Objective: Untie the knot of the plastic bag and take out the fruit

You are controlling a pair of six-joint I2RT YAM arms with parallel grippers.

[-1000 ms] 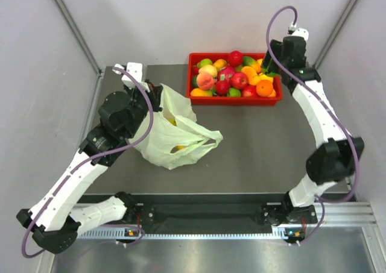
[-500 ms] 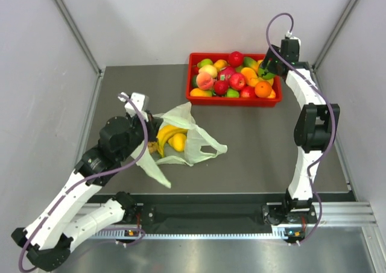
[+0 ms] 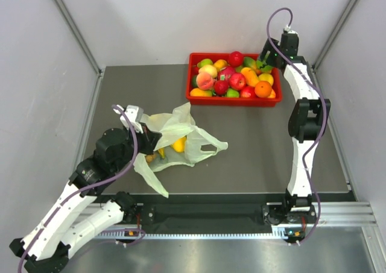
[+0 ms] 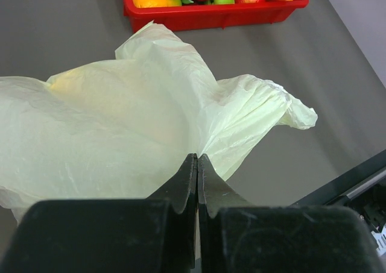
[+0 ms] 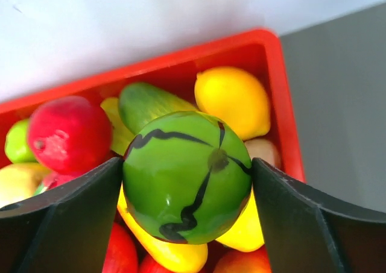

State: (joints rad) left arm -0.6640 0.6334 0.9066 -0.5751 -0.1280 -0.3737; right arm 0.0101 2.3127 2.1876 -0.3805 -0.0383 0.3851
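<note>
The pale green plastic bag (image 3: 175, 127) lies crumpled and open on the table's left half. My left gripper (image 3: 146, 141) is shut on a fold of its film (image 4: 120, 122) at the bag's left edge. Inside the opening I see yellow banana fruit (image 3: 178, 144) and a small tan-brown piece (image 3: 149, 158). The knot is out of view; one loose handle tail (image 3: 216, 145) points right. My right gripper (image 5: 188, 176) hangs over the far right corner of the red tray (image 3: 232, 100), its fingers touching both sides of a round green dark-marked fruit (image 5: 181, 182).
The red tray (image 5: 274, 62) is heaped with apples, a peach, oranges, lemons and green pieces, right under the held fruit. Grey walls stand close on both sides. The black rail (image 3: 211, 213) runs along the near edge.
My left gripper pulled the bag toward the near side and lowered it; the bag opened and the bananas showed. My right gripper moved further over the tray's far right corner.
</note>
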